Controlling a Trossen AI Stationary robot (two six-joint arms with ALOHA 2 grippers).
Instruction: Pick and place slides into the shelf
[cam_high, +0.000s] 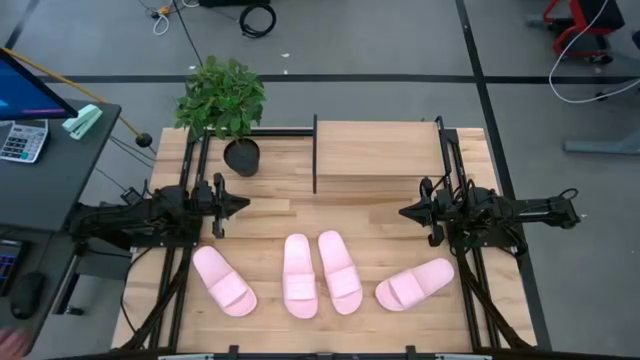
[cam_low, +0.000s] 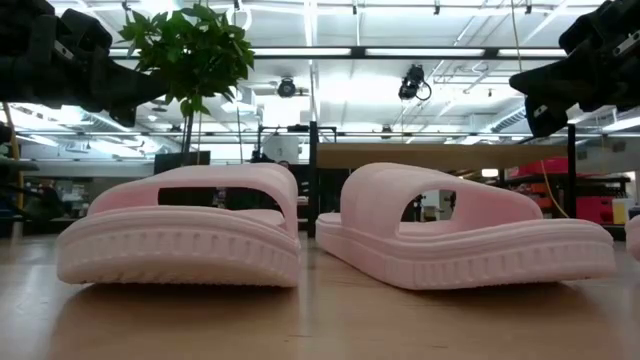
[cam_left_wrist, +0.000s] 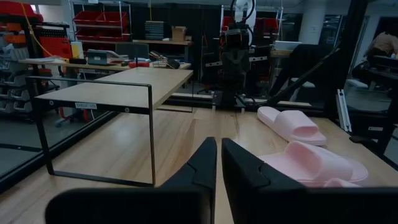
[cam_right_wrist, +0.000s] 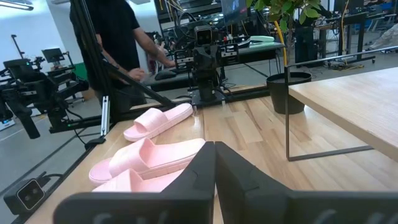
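Observation:
Four pale pink slides lie sole-down along the table's near part: one on the left (cam_high: 224, 281), two side by side in the middle (cam_high: 300, 275) (cam_high: 340, 270), one angled on the right (cam_high: 414, 283). The low view shows the middle pair close up (cam_low: 180, 235) (cam_low: 460, 235). The shelf (cam_high: 378, 158), with a light wood top on a thin black frame, stands at the far middle. My left gripper (cam_high: 243, 205) (cam_left_wrist: 217, 152) hovers shut, left of the shelf and beyond the slides. My right gripper (cam_high: 405, 212) (cam_right_wrist: 214, 149) hovers shut, just near of the shelf's right part.
A potted plant (cam_high: 225, 100) stands at the table's far left, beside the shelf. A desk with a calculator (cam_high: 22, 140) sits off the table's left. In the right wrist view a person (cam_right_wrist: 118, 37) stands beyond the table. Bare wood lies between both grippers.

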